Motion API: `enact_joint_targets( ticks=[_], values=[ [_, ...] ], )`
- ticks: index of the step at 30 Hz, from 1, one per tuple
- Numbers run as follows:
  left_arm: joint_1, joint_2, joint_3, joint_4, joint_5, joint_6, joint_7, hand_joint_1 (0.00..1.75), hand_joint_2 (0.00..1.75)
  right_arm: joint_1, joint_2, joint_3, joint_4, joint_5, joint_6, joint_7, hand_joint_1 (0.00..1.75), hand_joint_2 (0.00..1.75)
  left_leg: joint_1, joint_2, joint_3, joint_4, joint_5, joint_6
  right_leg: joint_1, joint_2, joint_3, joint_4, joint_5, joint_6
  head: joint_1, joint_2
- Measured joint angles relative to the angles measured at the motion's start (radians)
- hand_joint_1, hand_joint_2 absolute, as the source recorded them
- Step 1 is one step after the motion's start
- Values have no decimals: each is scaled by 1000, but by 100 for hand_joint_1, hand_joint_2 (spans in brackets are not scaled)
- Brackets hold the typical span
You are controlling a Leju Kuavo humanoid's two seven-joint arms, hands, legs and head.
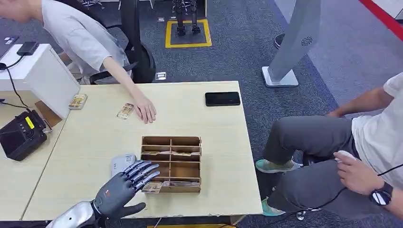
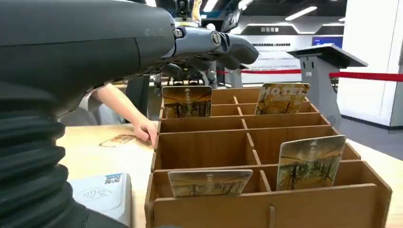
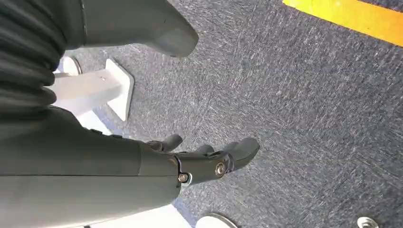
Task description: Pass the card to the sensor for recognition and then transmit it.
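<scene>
Left hand first: from the head camera I see it hovering at the near edge of the light wooden table, fingers spread and stretched toward the near left corner of the wooden card rack, holding nothing. Their tips sit over the card lying in the rack's nearest left compartment; I cannot tell whether they touch it. Under the hand's far side, just left of the rack, lies the pale grey card sensor; my left wrist camera shows it flat on the table beside the rack's wall.

That wrist camera also shows more hotel cards standing tilted in the rack: one in the near right compartment, one far left and one far right.

Right hand hangs over blue-grey carpet, fingers loosely extended and apart, nothing in it.

Across the table, a person in a grey shirt rests a hand flat on the top, just right of a loose card. Another small stack of cards sits further left, near a white box. A black smartphone lies near the far right edge. On the left side table sits a black device with a yellow label. To the right, a second person sits in grey trousers, one hand wearing a dark watch.
</scene>
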Motion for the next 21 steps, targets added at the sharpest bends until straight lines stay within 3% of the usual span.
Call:
enact_joint_targets(
  ticks=[21],
  values=[
    [-23,-42,-15,46,-13,13,67,0,175,-21,0,-34,23,3,-18,-21,0,175,0,0,0,0,0,0,0,0,0,0,0,0,0,0]
  ],
)
